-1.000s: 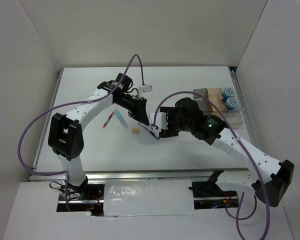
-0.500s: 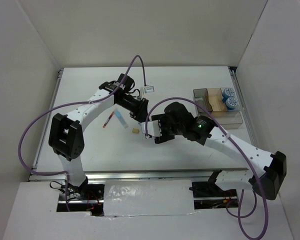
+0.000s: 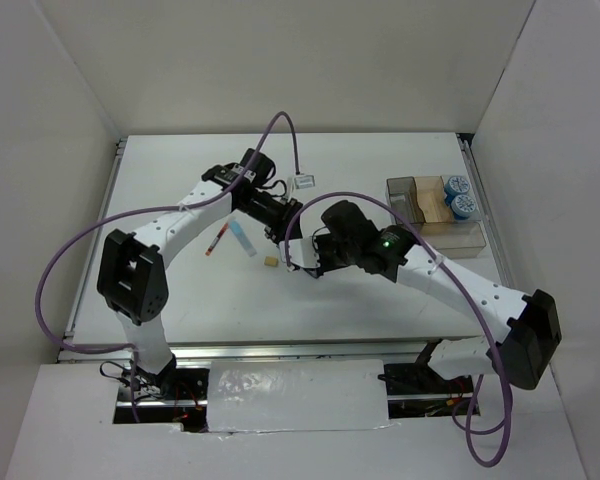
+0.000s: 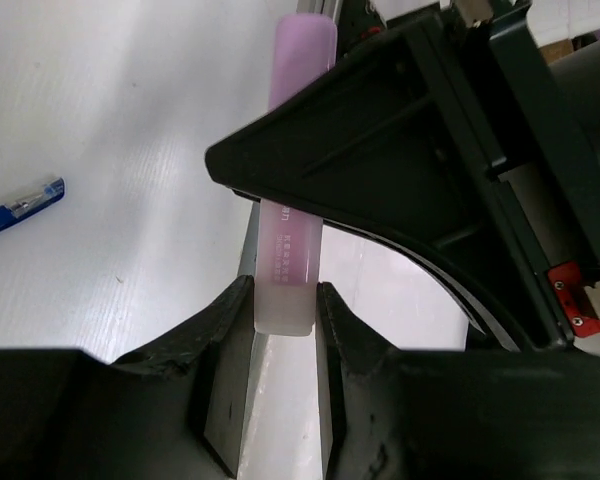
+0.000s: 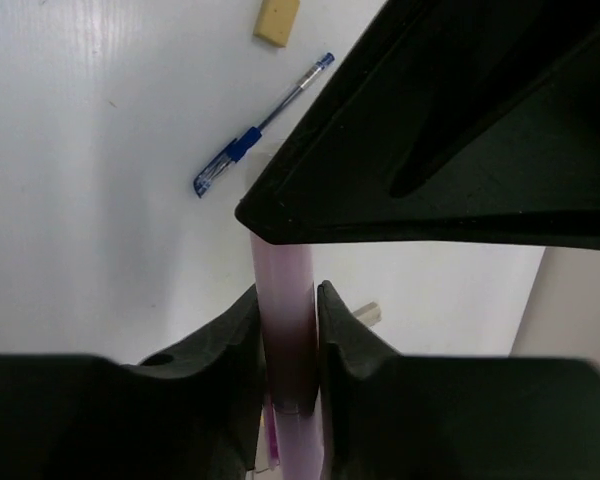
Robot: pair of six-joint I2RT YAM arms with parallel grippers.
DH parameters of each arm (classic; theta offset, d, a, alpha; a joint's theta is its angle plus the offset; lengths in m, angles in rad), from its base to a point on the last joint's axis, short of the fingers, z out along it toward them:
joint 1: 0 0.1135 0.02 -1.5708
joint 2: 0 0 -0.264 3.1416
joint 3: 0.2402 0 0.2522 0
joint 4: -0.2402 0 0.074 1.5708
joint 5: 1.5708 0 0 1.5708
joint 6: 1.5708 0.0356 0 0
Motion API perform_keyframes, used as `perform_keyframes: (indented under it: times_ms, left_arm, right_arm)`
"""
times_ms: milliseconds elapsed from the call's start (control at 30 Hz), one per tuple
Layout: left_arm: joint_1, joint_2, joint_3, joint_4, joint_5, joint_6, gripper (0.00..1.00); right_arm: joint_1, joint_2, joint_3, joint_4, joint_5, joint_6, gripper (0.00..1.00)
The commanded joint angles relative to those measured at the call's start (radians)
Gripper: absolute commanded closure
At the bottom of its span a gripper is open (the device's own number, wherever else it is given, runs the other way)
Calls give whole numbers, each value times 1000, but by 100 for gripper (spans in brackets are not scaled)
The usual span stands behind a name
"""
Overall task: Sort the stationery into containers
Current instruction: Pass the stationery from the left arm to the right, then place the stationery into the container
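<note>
Left pincer [image 4: 283,305] pinches one end of the pink bar [image 4: 288,250]. Right pincer [image 5: 288,305] pinches the same bar, and each pincer's black housing blocks the other's forward view. Beyond the right pincer on the worktop [image 5: 100,200] lie the blue pen [image 5: 260,130], then the tan cube [image 5: 278,20]. The clear tray [image 3: 460,238] sits well apart to its right.

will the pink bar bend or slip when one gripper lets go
Probably stiff: the pink bar runs straight between left gripper and right gripper. Its smooth sleeve may slip, since the left gripper pinches only its end.
</note>
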Motion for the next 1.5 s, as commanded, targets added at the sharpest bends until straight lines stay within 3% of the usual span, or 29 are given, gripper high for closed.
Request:
perform_keyframes:
  times_ms: [0, 100, 167, 267, 300, 333, 500, 600, 800, 900, 1033, 1467]
  left_arm:
    - [11, -67, -29, 50, 55, -14, 95]
    - [34, -81, -40, 90, 35, -56, 75]
    - [74, -102, -53, 151, 21, -103, 69]
    - [169, -150, -92, 293, -3, -213, 50]
    - [196, -162, -101, 329, -18, -242, 15]
    - [241, -175, -115, 360, -67, -282, 1]
    - [318, -237, -112, 405, -268, -307, 1]
    - [289, -308, -177, 433, -505, -285, 1]
    - [266, -405, -331, 544, -618, -287, 1]
    - [258, -403, -340, 529, -615, -272, 1]
    - [253, -373, -319, 487, -605, -238, 1]
    - [238, -342, -314, 478, -606, -198, 1]
  right_arm:
    - [-7, -15, 21, 45, 10, 12, 82]
    - [-20, -43, 0, 57, 22, 47, 100]
    - [-37, -73, -19, 66, 32, 93, 100]
    - [-100, -106, -45, 63, 35, 167, 100]
    - [-141, -116, -53, 59, 39, 184, 100]
    - [-164, -118, -57, 57, 53, 227, 100]
    - [-419, -11, 41, -9, -30, 484, 100]
    - [-691, 124, 169, -38, -83, 665, 100]
    - [-876, 274, 286, -18, -70, 802, 100]
    - [-933, 432, 409, -65, -71, 834, 100]
    - [-976, 529, 516, -69, -68, 870, 100]
    - [-985, 657, 527, -15, -18, 856, 90]
